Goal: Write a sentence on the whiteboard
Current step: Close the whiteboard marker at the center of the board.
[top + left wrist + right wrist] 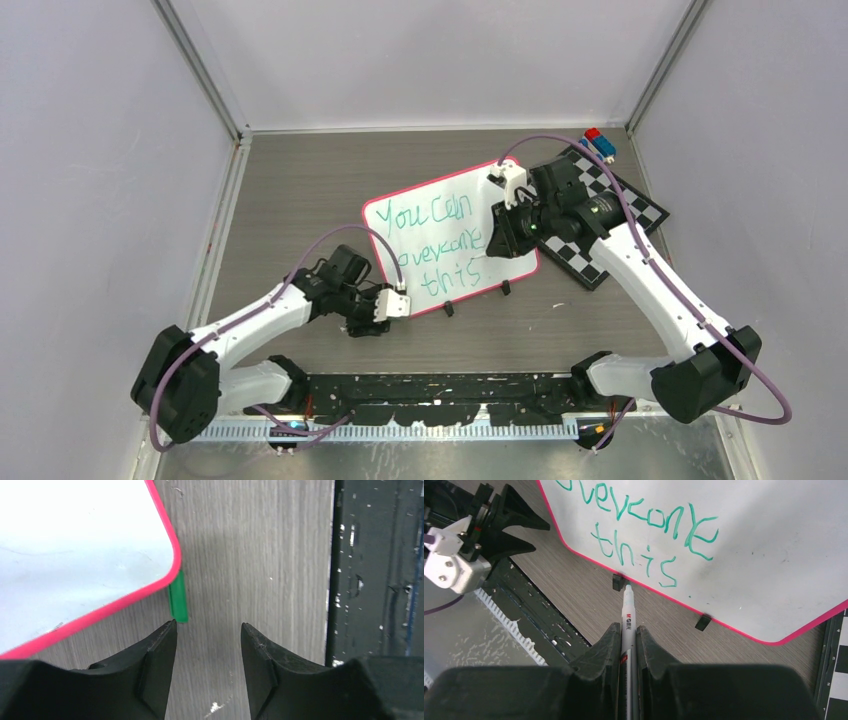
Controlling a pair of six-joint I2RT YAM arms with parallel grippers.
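Note:
The whiteboard [495, 275] lies flat mid-table, its pink-red rim and two black clips [448, 308] toward me. The sentence [430, 245] in green reads "You can overcome this"; its lower lines show in the right wrist view [649, 535]. My right gripper [497, 240] [628, 629] is shut on a white and grey marker [628, 615], whose tip points at the board's near rim beside a clip [618, 582]. My left gripper [400, 298] [207, 625] is open and empty just off the board's rounded corner [172, 570]. A small green piece [178, 597] sticks out from under that corner.
A black-and-white checkered board [600, 225] lies under the right arm at the back right, with red and blue blocks [598, 143] behind it. A black rail [450, 395] [375, 580] runs along the near table edge. Enclosure walls stand on three sides.

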